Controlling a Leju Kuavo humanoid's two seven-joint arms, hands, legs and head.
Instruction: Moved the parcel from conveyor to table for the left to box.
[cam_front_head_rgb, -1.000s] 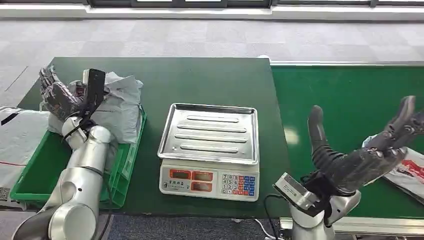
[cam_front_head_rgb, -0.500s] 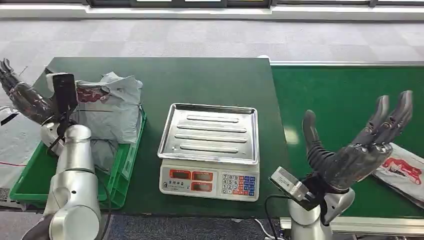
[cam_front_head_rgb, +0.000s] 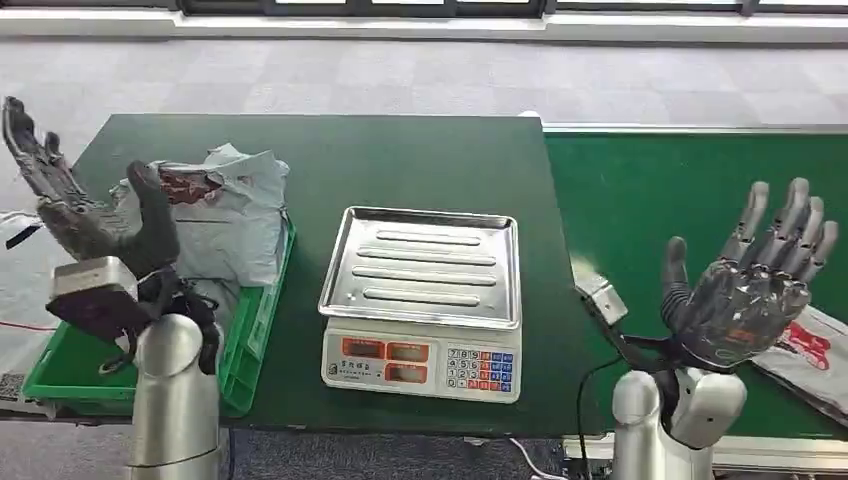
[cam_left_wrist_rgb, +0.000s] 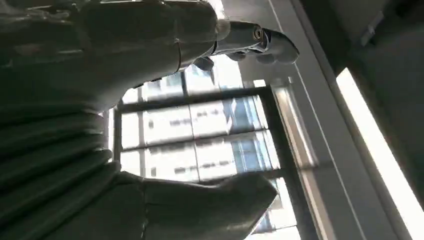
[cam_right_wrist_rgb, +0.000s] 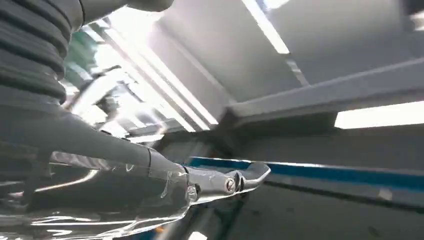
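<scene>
A white parcel with red print (cam_front_head_rgb: 812, 352) lies on the green conveyor (cam_front_head_rgb: 690, 190) at the far right, partly hidden behind my right hand (cam_front_head_rgb: 752, 285). That hand is raised above the conveyor's near edge, fingers spread upward, holding nothing. My left hand (cam_front_head_rgb: 85, 210) is lifted at the left edge of the table, fingers apart and empty, beside the green box (cam_front_head_rgb: 252, 330). Grey parcels (cam_front_head_rgb: 228, 215) are piled in that box. Both wrist views look up at the ceiling past the left hand (cam_left_wrist_rgb: 100, 100) and the right hand (cam_right_wrist_rgb: 75, 135).
A scale with a steel tray (cam_front_head_rgb: 420, 265) and keypad stands mid-table on the green table (cam_front_head_rgb: 400, 160). Grey carpeted floor lies beyond. Something white rests on the floor at far left (cam_front_head_rgb: 25, 270).
My left arm has drawn back from the box and turned upright, hand now open above its wrist. My right hand has rotated, palm turned, and shifted right over the parcel.
</scene>
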